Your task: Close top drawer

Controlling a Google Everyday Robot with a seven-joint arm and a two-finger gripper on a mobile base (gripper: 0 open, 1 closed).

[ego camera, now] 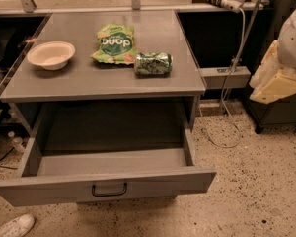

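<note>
The top drawer (103,186) of the grey metal cabinet is pulled fully out. Its long flat front panel carries a small black loop handle (109,189) at the centre, and its deep grey box (111,132) is empty. My arm enters at the right edge of the camera view as a white link (293,33) above a cream part. My gripper (278,80) is at that cream end, well to the right of the cabinet and higher than the drawer front, touching nothing.
On the cabinet top (79,80) are a white bowl (51,55), a green snack bag (114,44) and a green can (153,63) lying on its side. A cable (232,83) hangs at the right. A white shoe (12,227) is at the bottom left. The floor is speckled.
</note>
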